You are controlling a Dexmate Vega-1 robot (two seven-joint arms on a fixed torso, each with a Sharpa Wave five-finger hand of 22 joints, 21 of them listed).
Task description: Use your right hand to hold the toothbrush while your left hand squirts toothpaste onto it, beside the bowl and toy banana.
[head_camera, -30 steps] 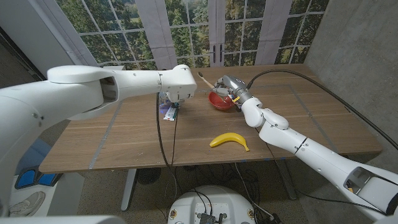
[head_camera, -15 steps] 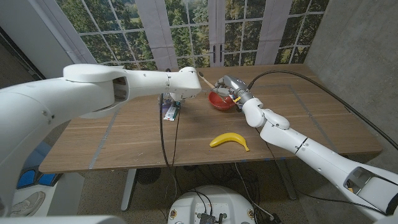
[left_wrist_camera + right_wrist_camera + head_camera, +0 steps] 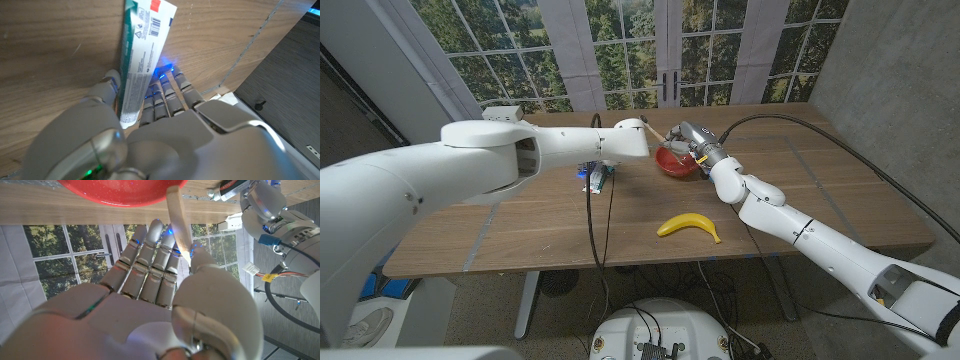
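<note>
The right hand (image 3: pixel 686 137) is clamped on the toothbrush (image 3: pixel 649 127) above the far middle of the wooden table (image 3: pixel 790 190), just at the 12 o'clock rim of the red bowl (image 3: pixel 674 163). In the right wrist view the pale handle (image 3: pixel 178 217) runs up from between the thumb and the fingers (image 3: pixel 150 262) and crosses in front of the bowl's red underside (image 3: pixel 115 190). From the head view the brush's long axis slants, its dark head end pointing toward 10 o'clock, away from the hand and toward the left arm's wrist.

The left hand (image 3: pixel 150 107) is open around the toothpaste tube (image 3: pixel 140 55) — thumb on one side, fingers on the other — with the tube's long axis running straight out from the palm along the fingers, its flat crimped end farthest from the hand. In the head view the tube (image 3: pixel 594 178) shows under the left forearm, at about 9 o'clock of the bowl, low over the table; whether it touches the wood I cannot tell.

The toy banana (image 3: pixel 689 226) lies on the table at 6 o'clock of the bowl, well apart from it, its curve opening toward the near edge.
</note>
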